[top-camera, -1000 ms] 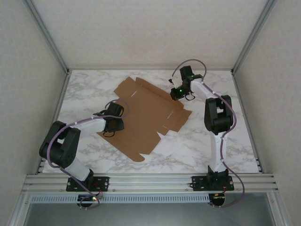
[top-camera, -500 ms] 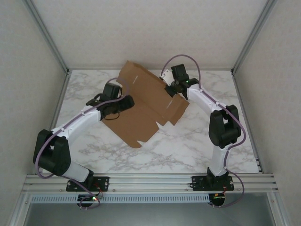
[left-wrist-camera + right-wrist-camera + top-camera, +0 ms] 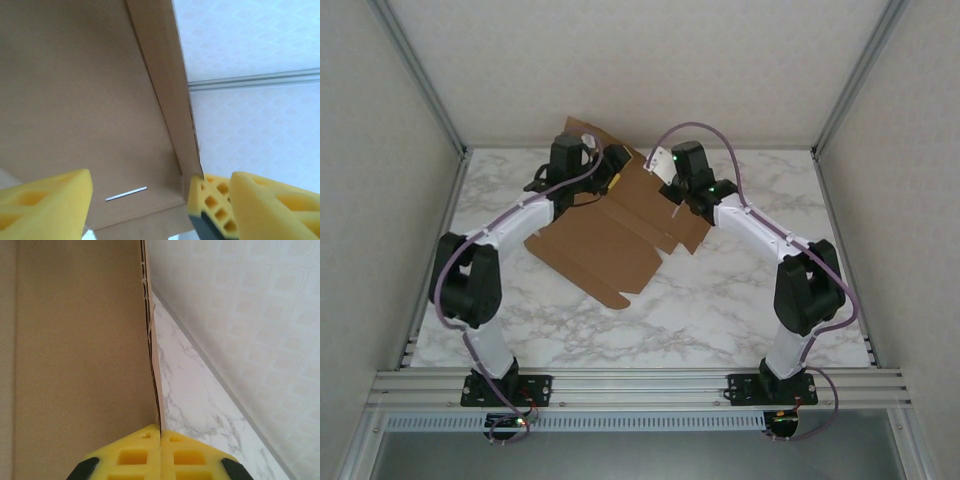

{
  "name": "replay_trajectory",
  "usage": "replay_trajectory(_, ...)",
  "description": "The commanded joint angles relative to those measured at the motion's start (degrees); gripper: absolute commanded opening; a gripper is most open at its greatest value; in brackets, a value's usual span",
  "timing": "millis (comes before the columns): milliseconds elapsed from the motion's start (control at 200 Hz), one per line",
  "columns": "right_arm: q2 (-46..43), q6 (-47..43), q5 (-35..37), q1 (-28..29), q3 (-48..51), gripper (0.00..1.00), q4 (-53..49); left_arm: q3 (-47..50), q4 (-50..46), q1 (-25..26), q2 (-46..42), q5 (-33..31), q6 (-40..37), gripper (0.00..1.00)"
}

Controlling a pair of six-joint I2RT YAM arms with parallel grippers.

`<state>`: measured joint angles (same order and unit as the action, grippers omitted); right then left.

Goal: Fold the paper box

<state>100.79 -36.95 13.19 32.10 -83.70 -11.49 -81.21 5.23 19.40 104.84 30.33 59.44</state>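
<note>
The right gripper (image 3: 160, 452) pinches an edge of the box (image 3: 605, 240); the left gripper (image 3: 150, 210) is still open short of its raised flap, which touches neither pad (image 3: 265, 205)

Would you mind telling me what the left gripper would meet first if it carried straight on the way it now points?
Most likely the plain brown cardboard paper box: its raised panel stands directly ahead of the open left gripper, though how near is unclear.
</note>
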Motion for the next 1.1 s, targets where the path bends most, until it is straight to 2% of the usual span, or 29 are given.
replay_trajectory(0,-3.3,-2.1,2.5,1.3,1.1,0.01,3.6,-5.1,5.0,-0.2,2.7,2.9,5.1,0.73)
replay_trajectory(295,-4.6,-4.7,4.5,3.9,2.2,0.01,5.0,-12.4,1.8,-0.1,7.6,2.4,5.6,0.7)
replay_trajectory(466,-4.5,-4.6,5.4,4.6,2.1,0.01,5.9,-13.3,-0.4,0.3,8.4,1.2,5.6,0.63)
replay_trajectory(596,-4.1,-4.5,6.1,5.0,1.8,0.0,6.1,-12.8,-0.4,0.8,8.3,0.9,5.8,0.49)
replay_trajectory(746,-4.0,-5.0,6.9,5.3,1.6,0.0,6.4,-11.6,0.6,0.9,8.1,0.9,6.6,0.28)
replay_trajectory(916,-3.8,-4.3,7.7,5.4,1.4,0.0,6.1,-10.2,2.4,0.9,7.7,1.2,7.4,0.15)
replay_trajectory(961,-4.1,-3.5,7.5,5.4,1.3,0.03,5.7,-9.9,2.7,0.9,7.6,1.2,7.5,0.09)
replay_trajectory(1001,-4.3,-2.8,7.1,5.4,1.2,0.1,5.3,-9.4,3.2,0.8,7.5,1.2,7.7,0.06)
replay_trajectory(1097,-5.4,-1.2,4.6,5.4,1.1,0.41,2.1,-7.0,6.2,0.7,6.7,1.1,9.0,0.0)
